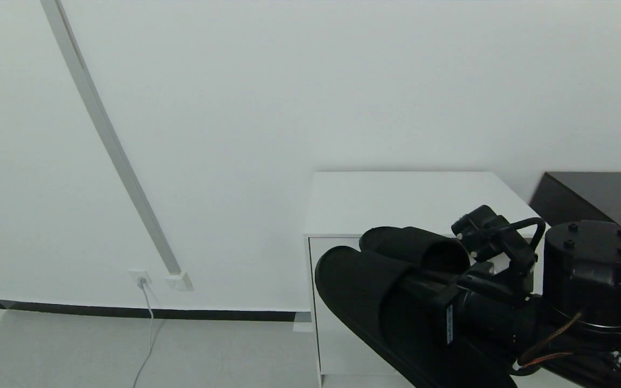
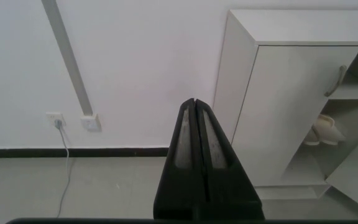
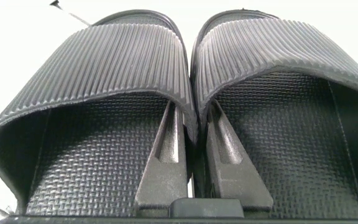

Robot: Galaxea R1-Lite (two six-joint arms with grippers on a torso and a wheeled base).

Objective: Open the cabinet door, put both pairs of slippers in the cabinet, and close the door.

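Two slippers (image 1: pixel 364 285) in right tool (image 3: pixel 192 124) before cabinet (image 1: pixel 397 199)

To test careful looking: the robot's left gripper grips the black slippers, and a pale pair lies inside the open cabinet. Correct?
Not the left: the right gripper grips the black slippers, as the right wrist view shows. The pale pair lies inside the open cabinet.
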